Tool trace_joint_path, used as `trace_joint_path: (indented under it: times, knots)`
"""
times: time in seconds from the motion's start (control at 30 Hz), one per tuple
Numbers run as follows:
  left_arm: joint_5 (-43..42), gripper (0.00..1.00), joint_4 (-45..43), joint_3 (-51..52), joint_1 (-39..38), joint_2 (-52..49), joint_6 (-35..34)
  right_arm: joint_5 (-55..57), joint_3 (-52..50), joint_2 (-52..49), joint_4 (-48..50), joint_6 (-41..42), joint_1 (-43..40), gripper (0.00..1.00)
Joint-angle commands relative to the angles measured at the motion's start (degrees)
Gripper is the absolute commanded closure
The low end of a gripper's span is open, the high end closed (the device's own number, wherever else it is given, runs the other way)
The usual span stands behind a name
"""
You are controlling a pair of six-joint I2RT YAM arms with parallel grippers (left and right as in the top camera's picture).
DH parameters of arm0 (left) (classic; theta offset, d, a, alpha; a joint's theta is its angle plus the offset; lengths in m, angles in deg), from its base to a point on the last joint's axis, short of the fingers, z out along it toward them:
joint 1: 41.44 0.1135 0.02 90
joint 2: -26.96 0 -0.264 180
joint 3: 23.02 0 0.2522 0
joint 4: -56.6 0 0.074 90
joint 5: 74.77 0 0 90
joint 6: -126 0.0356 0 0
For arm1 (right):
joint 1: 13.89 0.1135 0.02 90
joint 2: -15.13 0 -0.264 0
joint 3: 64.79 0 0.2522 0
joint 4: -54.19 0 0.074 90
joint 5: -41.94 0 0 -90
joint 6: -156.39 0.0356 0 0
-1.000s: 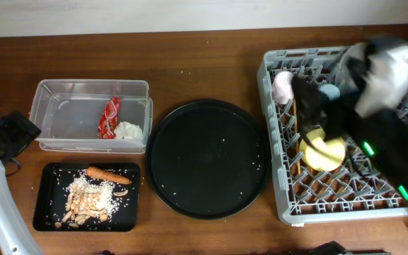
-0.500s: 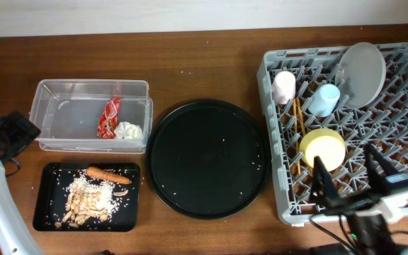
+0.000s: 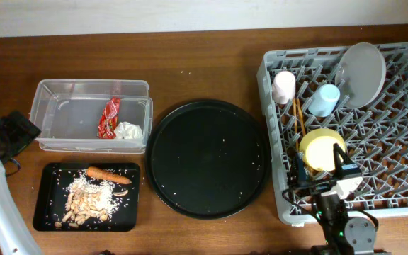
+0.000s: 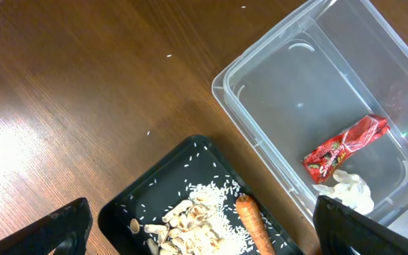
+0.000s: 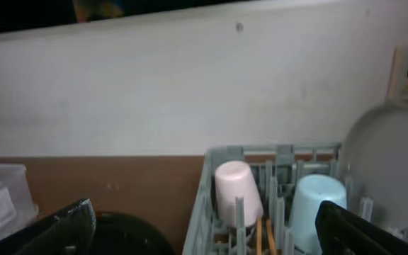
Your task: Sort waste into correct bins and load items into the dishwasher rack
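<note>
Left gripper (image 4: 200, 216) spread wide, empty, near small tray (image 4: 161, 191); right gripper (image 5: 204, 219) likewise, at rack (image 3: 269, 142) front. Wrapper (image 3: 110, 117), tissue (image 3: 129, 131) in tub (image 3: 91, 83); carrot (image 3: 107, 174), scraps (image 3: 83, 202) in small tray; pink cup (image 3: 284, 86), blue cup (image 3: 324, 99), plate (image 3: 363, 65), bowl (image 3: 322, 147), chopsticks (image 3: 297, 117) in rack.

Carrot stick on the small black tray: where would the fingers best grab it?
Probably its middle, coming straight down from above. The carrot stick lies flat on the black tray, long and thin, so closing across its narrow width fits best. Rice lies close along one long side and may get nudged.
</note>
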Motion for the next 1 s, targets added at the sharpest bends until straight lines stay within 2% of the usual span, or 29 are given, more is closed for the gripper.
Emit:
trace_joint_path:
  times: [0.0,0.1,0.2,0.97]
  knots:
    - [0.02,0.01,0.04,-0.87,0.2,0.57,0.66,-0.04,-2.1,0.72,-2.12,0.61,-0.52,0.02]
    - [0.02,0.01,0.07,-0.87,0.2,0.57,0.66,0.09,-2.1,0.72,-9.29,-0.98,-0.5,0.02]
    - [0.02,0.01,0.07,-0.87,0.2,0.57,0.66,-0.07,-2.1,0.72,-9.22,-8.02,-0.5,0.02]
    - [0.0,0.01,0.07,-0.87,0.15,0.57,0.66,-0.26,-2.1,0.7,-9.09,-6.91,-0.5,0.02]
